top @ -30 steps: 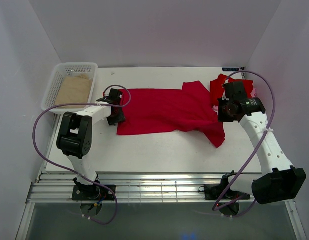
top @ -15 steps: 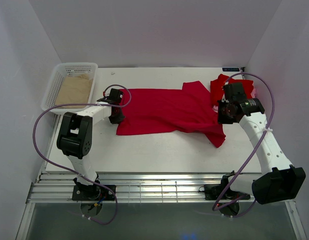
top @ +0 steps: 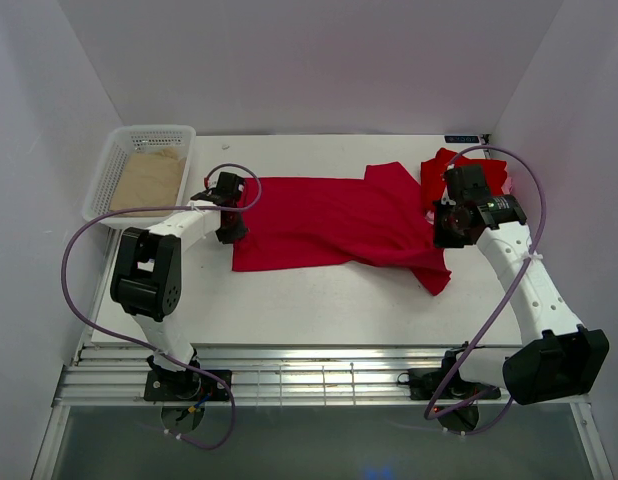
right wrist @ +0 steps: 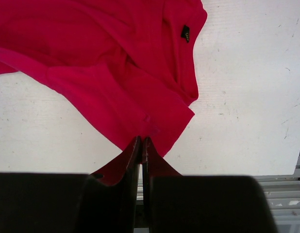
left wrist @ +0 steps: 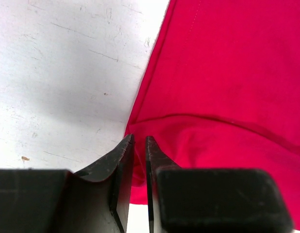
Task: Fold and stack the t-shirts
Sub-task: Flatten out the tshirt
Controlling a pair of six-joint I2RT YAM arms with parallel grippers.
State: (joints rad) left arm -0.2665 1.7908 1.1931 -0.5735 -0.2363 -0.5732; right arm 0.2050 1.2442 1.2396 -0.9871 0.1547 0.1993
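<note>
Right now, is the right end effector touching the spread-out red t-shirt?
Touching. In the right wrist view the right end effector is closed on the near edge of the t-shirt, cloth pinched between its tips.

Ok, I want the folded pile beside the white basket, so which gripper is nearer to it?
Left. The left gripper sits just right of the basket, at the left edge of the t-shirt; the right gripper is across the table, at its other end.

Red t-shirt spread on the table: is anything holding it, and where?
Both claws. The left claw seems to pinch the t-shirt at its left edge; the right claw is shut on a cloth edge near the collar end.
</note>
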